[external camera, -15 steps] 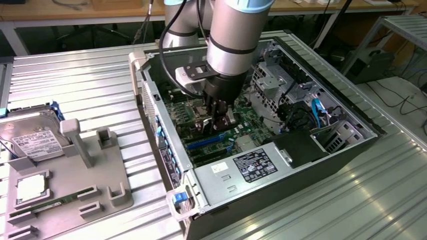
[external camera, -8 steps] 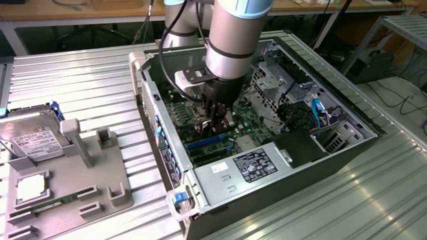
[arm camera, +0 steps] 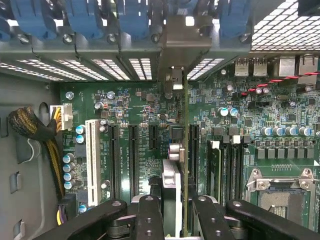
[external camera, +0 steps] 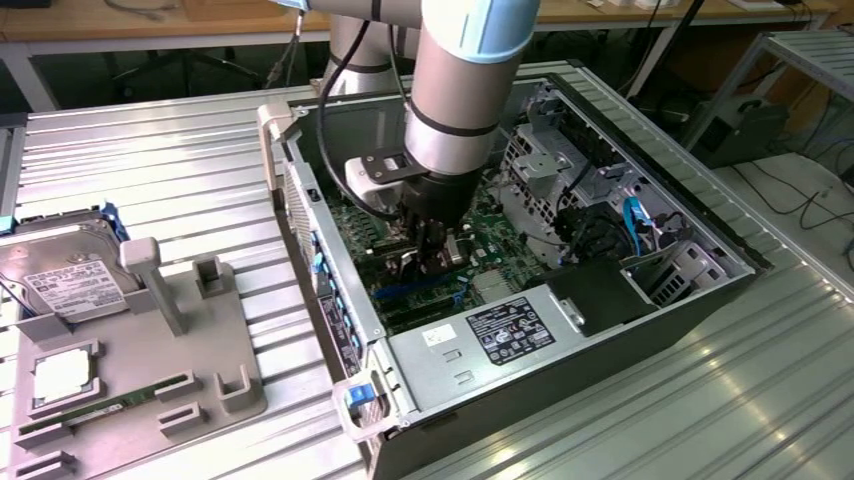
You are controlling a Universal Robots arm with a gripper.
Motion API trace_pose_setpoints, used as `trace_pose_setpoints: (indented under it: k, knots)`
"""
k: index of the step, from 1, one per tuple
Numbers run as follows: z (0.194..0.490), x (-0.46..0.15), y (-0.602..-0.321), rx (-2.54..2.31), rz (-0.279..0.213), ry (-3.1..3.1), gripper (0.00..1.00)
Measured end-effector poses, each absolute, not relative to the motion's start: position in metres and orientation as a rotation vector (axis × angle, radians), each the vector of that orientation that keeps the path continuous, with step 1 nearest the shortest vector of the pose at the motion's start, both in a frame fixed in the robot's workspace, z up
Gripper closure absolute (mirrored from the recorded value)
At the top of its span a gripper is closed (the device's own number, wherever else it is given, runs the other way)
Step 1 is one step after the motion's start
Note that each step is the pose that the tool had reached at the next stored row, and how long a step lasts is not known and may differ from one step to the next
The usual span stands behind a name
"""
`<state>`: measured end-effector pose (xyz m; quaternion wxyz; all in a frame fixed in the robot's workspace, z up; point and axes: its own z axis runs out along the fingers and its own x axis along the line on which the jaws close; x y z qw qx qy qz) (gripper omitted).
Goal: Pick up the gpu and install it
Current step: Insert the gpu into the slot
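In the wrist view the gpu (arm camera: pixel 184 145) stands edge-on over the green motherboard (arm camera: pixel 145 105), among the black expansion slots (arm camera: pixel 134 160). Its pale metal bracket (arm camera: pixel 184 35) lies against the case's rear slot openings. My gripper (arm camera: pixel 175 217) is shut on the card, with one black finger (arm camera: pixel 150 220) on each side of it. Whether the card sits in a slot I cannot tell. In the exterior view the gripper (external camera: pixel 430 250) reaches down into the open computer case (external camera: pixel 694 235), and the card is mostly hidden beneath it.
A white slot (arm camera: pixel 91 155), memory slots (arm camera: pixel 225 165) and the processor socket (arm camera: pixel 282 192) flank the card. Blue latches (arm camera: pixel 80 17) line the rear. Outside the case, a grey holder (external camera: pixel 147 370) carries a hard drive (external camera: pixel 60 275) and a green memory stick (external camera: pixel 80 412). The power supply (external camera: pixel 494 335) fills the case's near end.
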<state>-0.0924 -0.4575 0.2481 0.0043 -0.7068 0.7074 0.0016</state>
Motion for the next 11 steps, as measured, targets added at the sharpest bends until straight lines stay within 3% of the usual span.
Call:
trace_pose_setpoints:
  k: [2,11]
  knots:
    - [0.2479,-0.0924,-0.4575,-2.228,0.036,2.23,0.72]
    - [0.2437,-0.0946,-0.4567,-2.228,0.035,2.23,0.72]
